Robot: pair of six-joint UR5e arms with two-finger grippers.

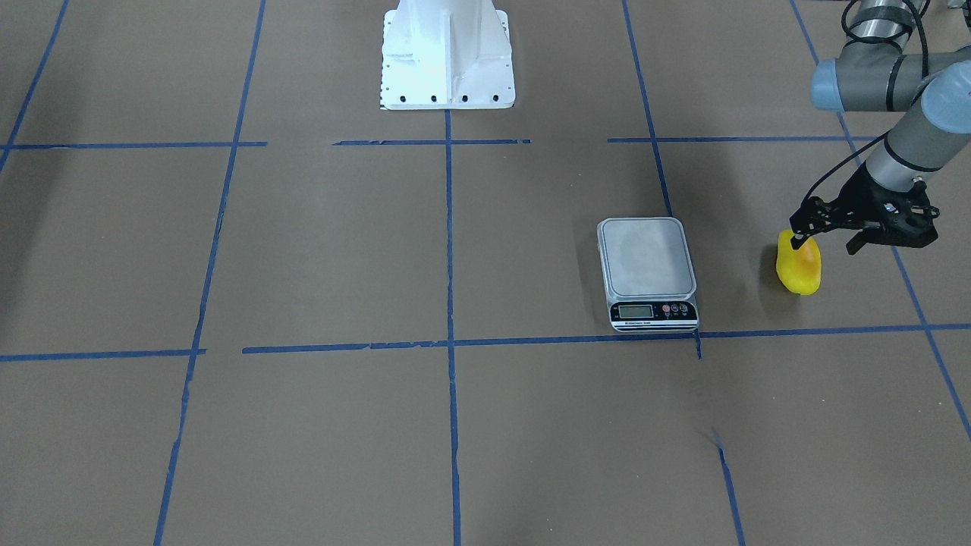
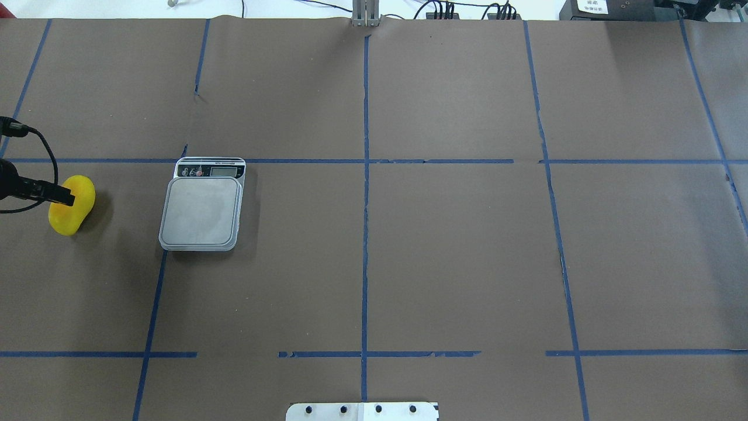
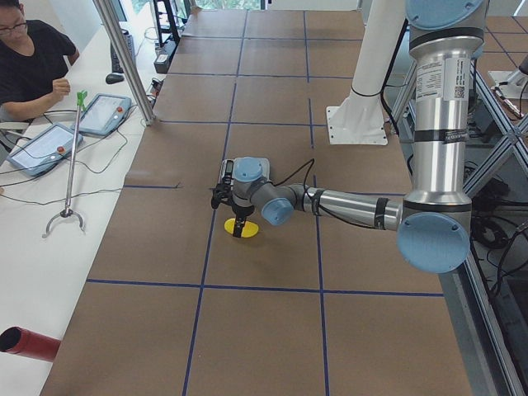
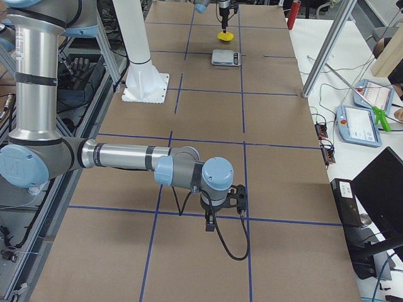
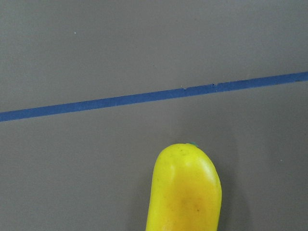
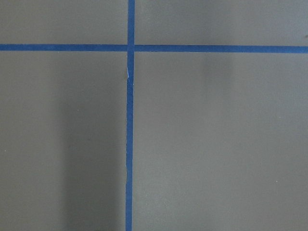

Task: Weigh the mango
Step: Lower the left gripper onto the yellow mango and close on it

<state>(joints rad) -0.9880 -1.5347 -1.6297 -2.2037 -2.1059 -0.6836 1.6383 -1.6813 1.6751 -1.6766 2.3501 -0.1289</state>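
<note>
Yellow against the brown table [image 1: 303,265], the mango [image 1: 798,267] is lying near the scale [image 1: 646,256], apart from it, toward the robot's left end. The left gripper [image 1: 824,244] is hanging over it with fingers spread. One fingertip [image 1: 795,241] is overlapping the fruit's end, but contact is unclear. The overhead view is cutting off most of that gripper. The right gripper [image 4: 210,221] is showing only in a side view, so I cannot tell its spread.
</note>
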